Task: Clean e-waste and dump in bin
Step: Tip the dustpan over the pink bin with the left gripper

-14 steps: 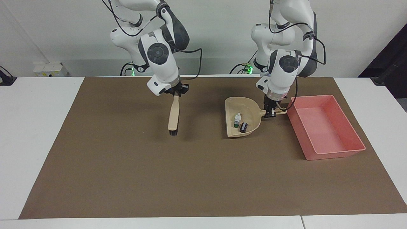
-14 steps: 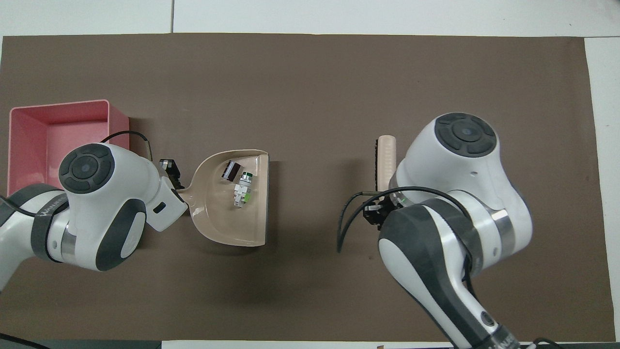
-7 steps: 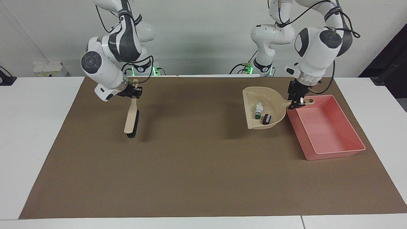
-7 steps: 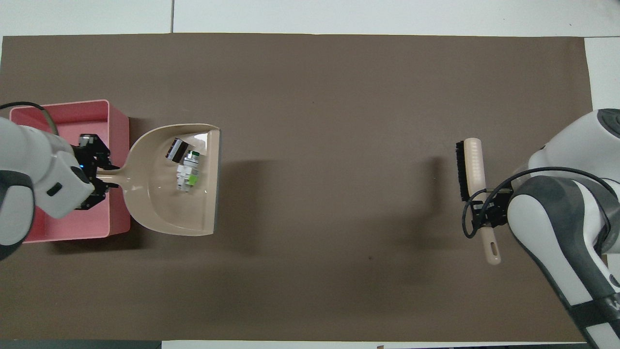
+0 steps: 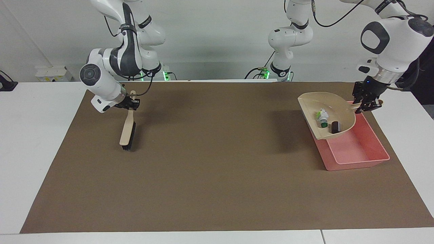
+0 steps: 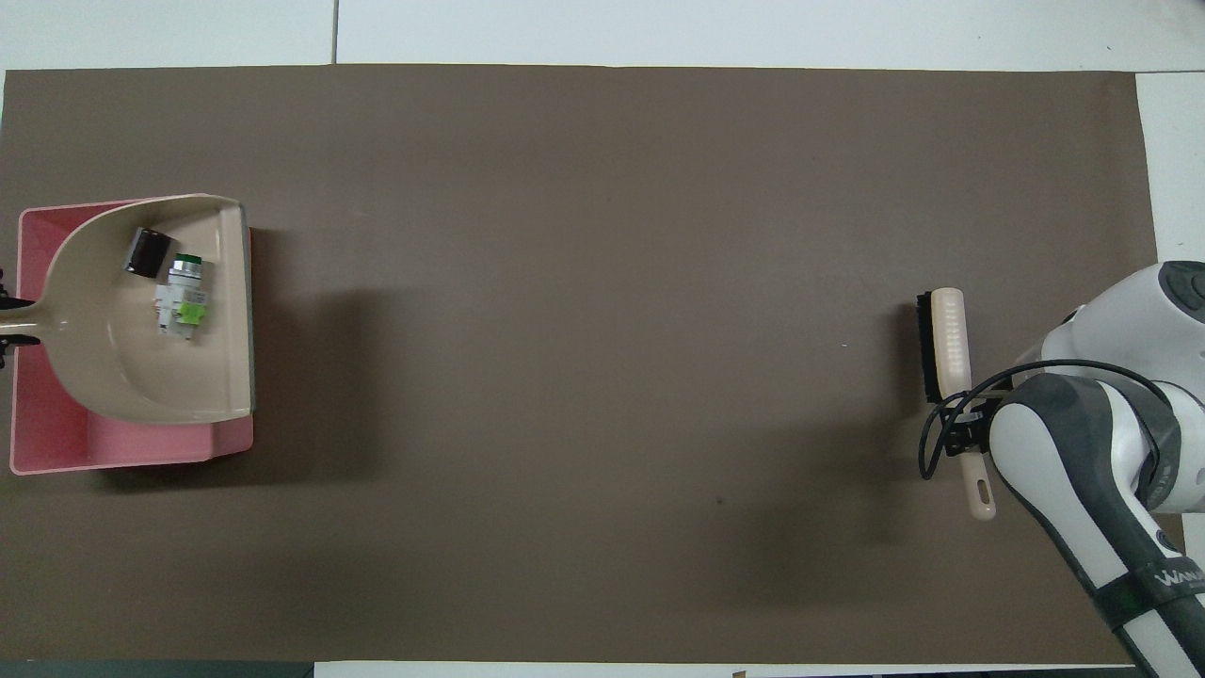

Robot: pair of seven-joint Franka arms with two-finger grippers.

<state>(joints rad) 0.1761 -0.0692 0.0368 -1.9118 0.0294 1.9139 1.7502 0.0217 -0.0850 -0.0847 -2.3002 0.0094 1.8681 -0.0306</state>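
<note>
the sweeping part of the task was judged to be finished, since both pieces of e-waste were seen lying inside the beige plastic dustpan (image 5: 327,113) and none was seen on the brown mat (image 5: 217,169). the small white part with a green end (image 5: 322,118) and the small blackish block (image 5: 335,127) lay side by side near the pan's open lip.

the dustpan was held in the air over the pink rectangular plastic bin (image 5: 366,149), which stood at the left arm's end of the table. in the overhead view the pan (image 6: 151,311) covered most of the bin (image 6: 56,443). the pan's thin handle was clamped between the fingers of the left gripper (image 5: 366,101), closed on it. the pan appeared roughly level, so nothing had yet been tipped out, and the visible part of the bin's floor showed no parts.

the right gripper (image 5: 130,103) was closed on the handle of the beige hand brush with black bristles (image 5: 128,134), which hung over the mat at the right arm's end of the table, bristle end downward and close to the mat; whether it touched could not be told. that arm was taken to be waiting.

what was left was judged to be the dumping itself: the pan needed to be tilted until both parts slid over the lip into the bin.
</note>
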